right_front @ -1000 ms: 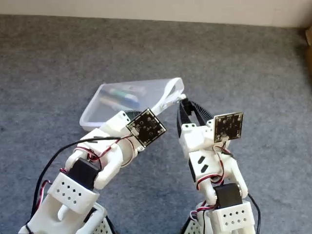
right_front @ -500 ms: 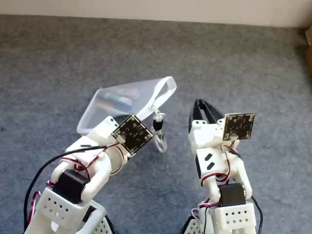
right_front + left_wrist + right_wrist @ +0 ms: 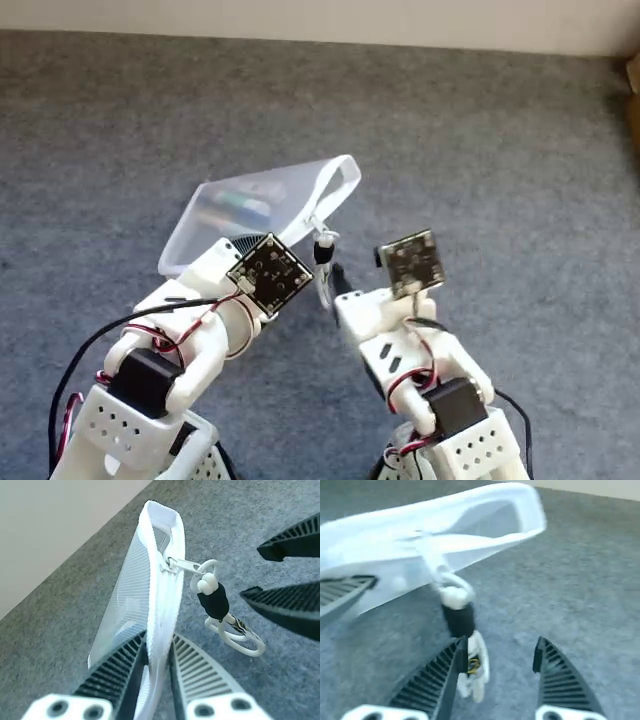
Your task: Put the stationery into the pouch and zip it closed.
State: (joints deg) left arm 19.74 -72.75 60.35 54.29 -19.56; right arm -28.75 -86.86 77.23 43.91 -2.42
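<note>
The translucent white plastic pouch (image 3: 268, 192) sat centre-left in the high view, with green and blue stationery (image 3: 235, 207) inside. The left gripper (image 3: 157, 640) pinched its zip edge. The right gripper (image 3: 501, 644) stood spread beside the dangling black-and-white zip charm (image 3: 460, 620).

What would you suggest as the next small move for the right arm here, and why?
Probably shift the open right gripper sideways until the black toggle hanging from the white zipper pull sits between its fingers, then close. The left gripper is clamped on the zipper edge of the translucent white plastic pouch, steadying it, and the toggle hangs close beside one right finger, not centred.
</note>
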